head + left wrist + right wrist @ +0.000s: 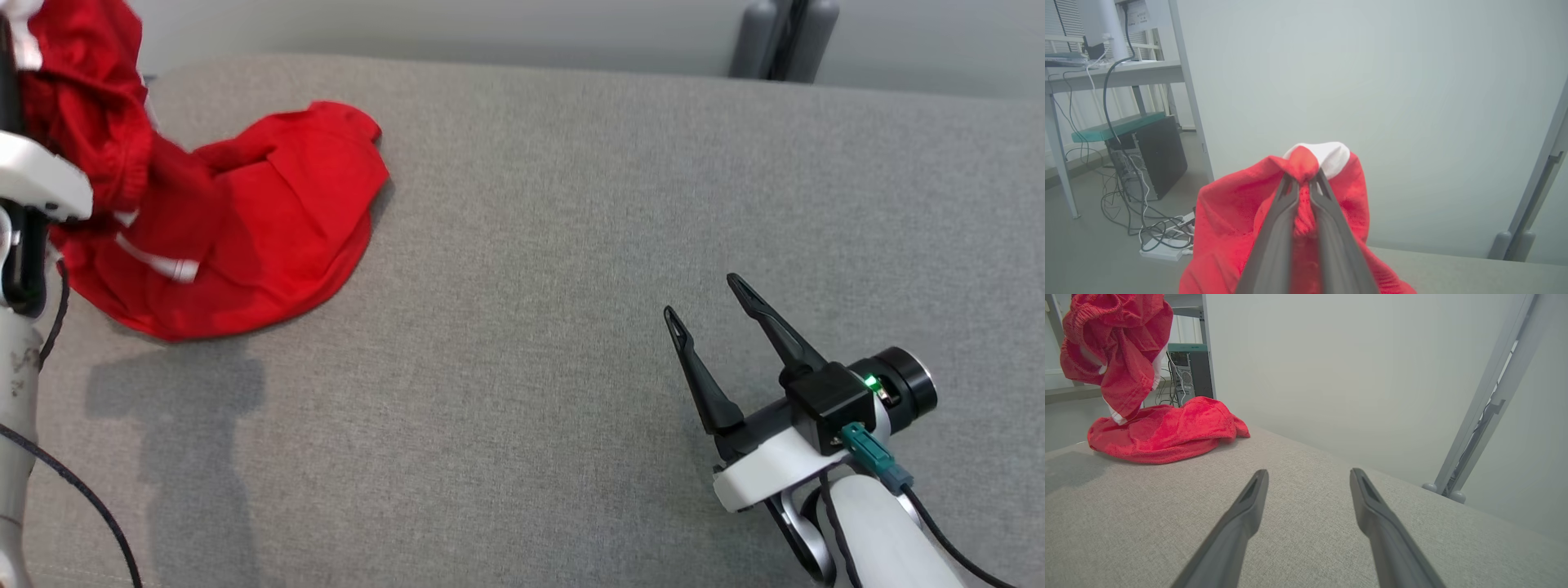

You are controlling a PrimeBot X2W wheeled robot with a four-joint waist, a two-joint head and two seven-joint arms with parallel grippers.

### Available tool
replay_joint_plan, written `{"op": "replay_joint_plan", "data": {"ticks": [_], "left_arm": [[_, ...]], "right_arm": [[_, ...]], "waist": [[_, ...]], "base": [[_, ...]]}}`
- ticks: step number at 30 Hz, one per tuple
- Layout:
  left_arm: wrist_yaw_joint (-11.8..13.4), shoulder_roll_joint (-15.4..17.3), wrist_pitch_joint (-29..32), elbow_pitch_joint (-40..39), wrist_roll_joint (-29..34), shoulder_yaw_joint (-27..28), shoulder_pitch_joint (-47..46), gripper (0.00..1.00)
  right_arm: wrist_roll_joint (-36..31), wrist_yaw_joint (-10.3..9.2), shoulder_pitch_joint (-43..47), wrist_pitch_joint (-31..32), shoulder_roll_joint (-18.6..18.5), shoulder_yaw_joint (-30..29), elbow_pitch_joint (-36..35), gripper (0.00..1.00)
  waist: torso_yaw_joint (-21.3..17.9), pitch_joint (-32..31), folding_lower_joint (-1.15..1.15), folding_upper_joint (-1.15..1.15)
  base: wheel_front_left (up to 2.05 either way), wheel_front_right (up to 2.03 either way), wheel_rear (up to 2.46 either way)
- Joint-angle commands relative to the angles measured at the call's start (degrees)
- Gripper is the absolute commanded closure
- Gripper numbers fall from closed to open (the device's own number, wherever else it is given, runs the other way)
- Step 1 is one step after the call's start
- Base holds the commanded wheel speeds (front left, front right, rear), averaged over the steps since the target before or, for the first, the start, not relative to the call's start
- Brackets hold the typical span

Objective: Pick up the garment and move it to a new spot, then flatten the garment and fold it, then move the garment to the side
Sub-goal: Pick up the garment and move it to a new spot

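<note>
Red garment [269,212] is pinched by one thin bunched fold in the left hand [1303,179], wholly lifted, with another red garment heaped at the left edge of the tabletop [571,245], so it could be lost from that pinch, while the right hand [700,294] is held spread, empty.

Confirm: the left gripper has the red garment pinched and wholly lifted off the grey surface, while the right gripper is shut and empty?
Not quite: the right gripper is open, not shut; the right wrist view shows it spread wide and empty. The left gripper does pinch the red garment, wholly lifted off the grey surface.
</note>
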Motion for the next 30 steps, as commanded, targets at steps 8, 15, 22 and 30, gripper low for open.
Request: {"op": "replay_joint_plan", "data": {"ticks": [8, 15, 22, 30], "left_arm": [[0.5, -5.0, -1.1, -17.4, 2.0, 1.0, 4.5, 1.0], [-0.2, -12.3, -0.3, -27.2, 2.2, -4.4, 11.3, 1.0], [1.2, -18.1, 0.5, -25.7, 1.2, -10.1, 15.6, 1.0], [6.1, -19.6, -1.1, -15.7, 4.2, -16.4, 14.9, 1.0]], "right_arm": [[0.8, -0.01, 3.0, -0.1, 0.3, -3.3, 0.1, 0.0], [-0.3, -0.01, 3.5, -0.1, 0.5, -7.6, -0.4, 0.0], [-0.5, -0.02, 3.9, -0.1, 0.5, -11.3, -1.1, 0.0], [0.8, -0.02, 2.5, -0.1, 0.5, -11.5, -2.2, 0.0]], "waist": [[-1.7, -8.4, 0.0, 0.0], [-9.5, -10.7, 0.0, 0.0], [-19.6, -9.7, 0.0, 0.0], [-31.2, -5.8, 0.0, 0.0]], "base": [[0.0, 0.0, 0.0], [0.0, 0.0, 0.0], [0.0, 0.0, 0.0], [0.0, 0.0, 0.0]]}}
